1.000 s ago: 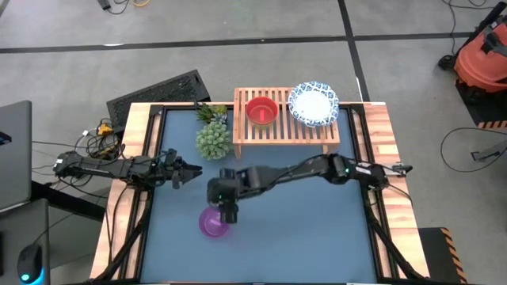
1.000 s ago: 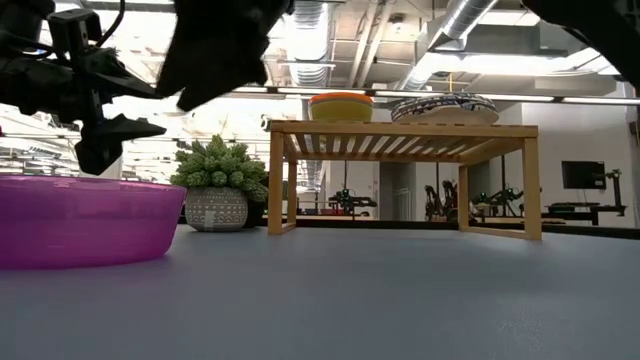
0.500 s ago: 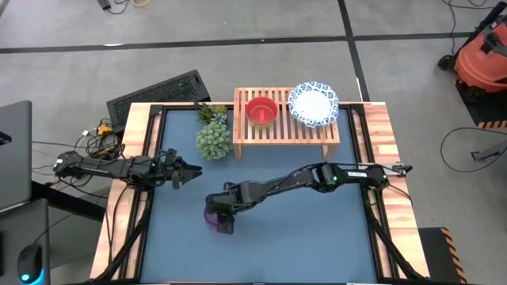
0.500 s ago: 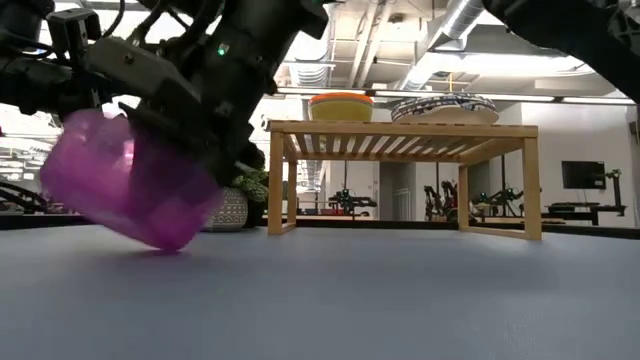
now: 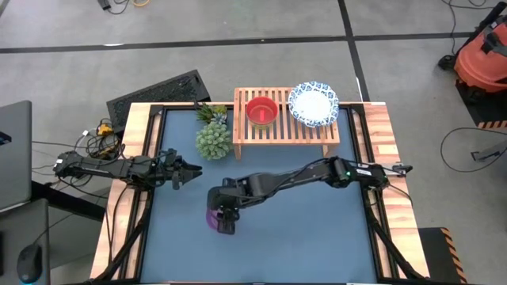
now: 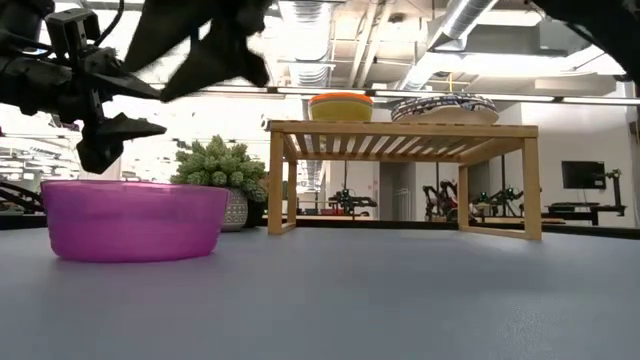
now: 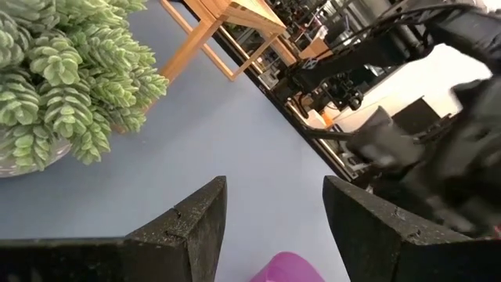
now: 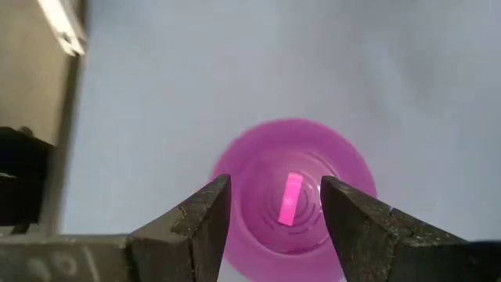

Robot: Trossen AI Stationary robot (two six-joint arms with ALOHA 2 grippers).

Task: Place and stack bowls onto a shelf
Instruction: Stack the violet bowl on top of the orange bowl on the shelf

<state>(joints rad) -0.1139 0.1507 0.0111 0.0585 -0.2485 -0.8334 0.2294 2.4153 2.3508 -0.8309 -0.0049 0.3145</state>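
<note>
The right end effector [image 5: 225, 212] hangs directly over the translucent purple plastic bowl [image 6: 134, 220], its fingers spread with nothing between them; its wrist view looks straight down into the bowl's round hollow [image 8: 291, 196], framed by the two dark fingers. The bowl sits upright and level on the blue-grey surface [image 5: 301, 229], well in front of the low light-wood slatted shelf [image 5: 281, 127] and off toward its left end, so the end effector seems poised above it to line up a grip on the rim.

On the shelf, a small red bowl [image 5: 262, 110] rests at the left half of the slats, and a stack of wide white bowls with blue patterned rims [image 5: 314, 103] rests at the right half. That grouping by size suggests the purple bowl belongs on or inside the red one.

A green spiky potted plant [image 5: 213, 139] stands just beside the shelf's left end, near any path to it. The left end effector [image 5: 181, 172] waits farther left of the shelf, beyond the plant, fingers parted and empty.
</note>
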